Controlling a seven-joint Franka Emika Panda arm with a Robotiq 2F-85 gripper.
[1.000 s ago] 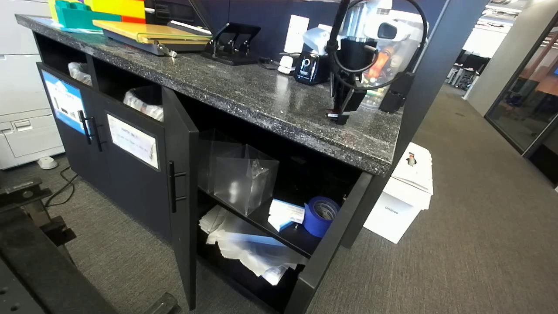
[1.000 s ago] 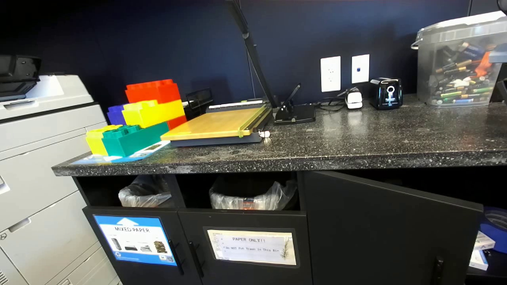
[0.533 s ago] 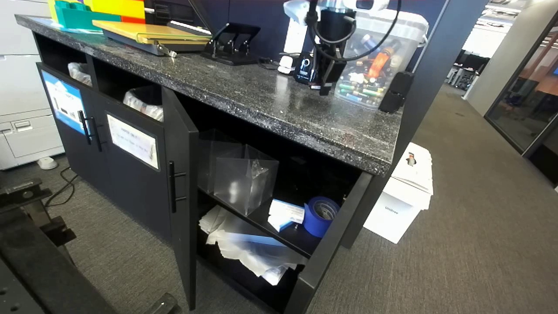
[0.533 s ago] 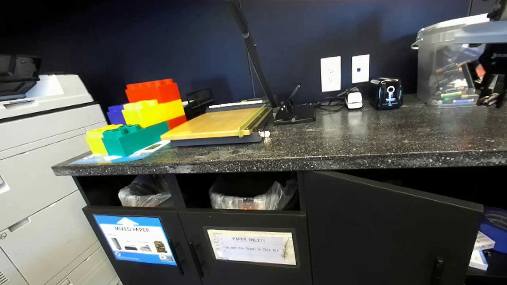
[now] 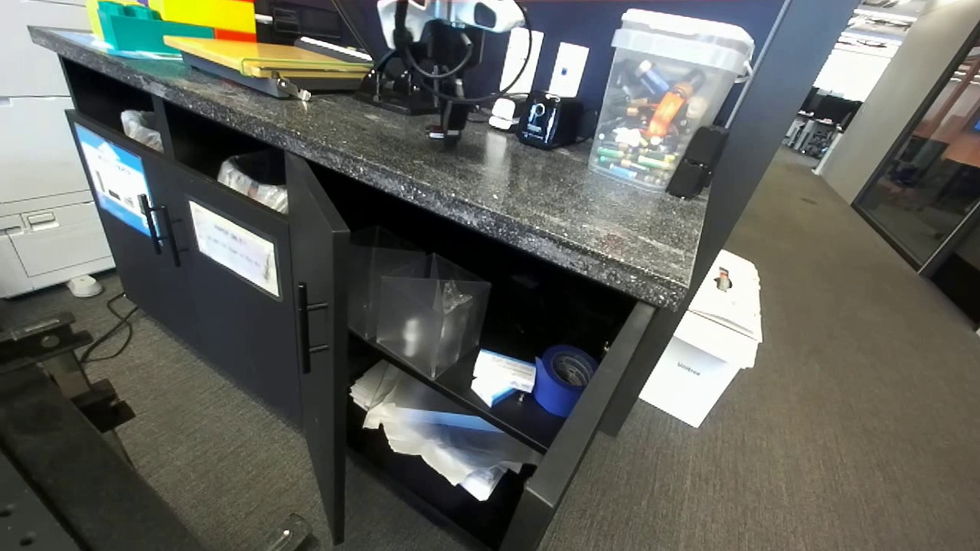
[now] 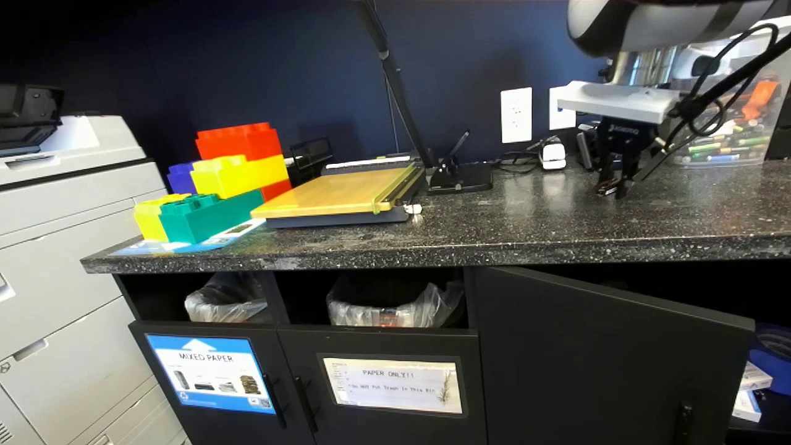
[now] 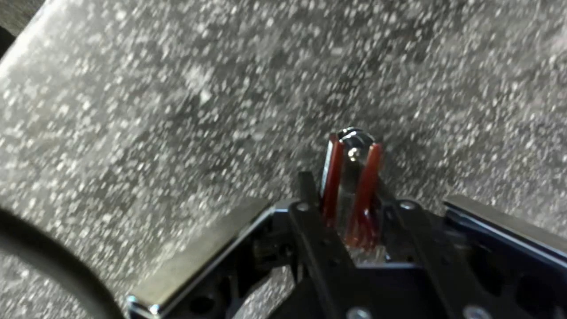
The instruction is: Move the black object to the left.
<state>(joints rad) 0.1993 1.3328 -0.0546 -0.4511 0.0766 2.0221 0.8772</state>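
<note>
Black object [image 7: 366,189] clamped in my pincer [image 7: 346,182], over the table [image 6: 537,216]; touching it or not, can't tell.
Probably light, stiff, a bit slick, hard to break; best squeezed across its red sides, near the middle, so it shouldn't swivel.

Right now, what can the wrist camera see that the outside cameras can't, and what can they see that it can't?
Only the wrist view shows clearly that the small object has two red strips with shiny metal between them.

Only the exterior views show the colourful blocks, the yellow paper cutter and the clear tub.

All three views share the pincer, the small object and the speckled counter. In both exterior views, the object is just a tiny patch by the pincer's tip.
</note>
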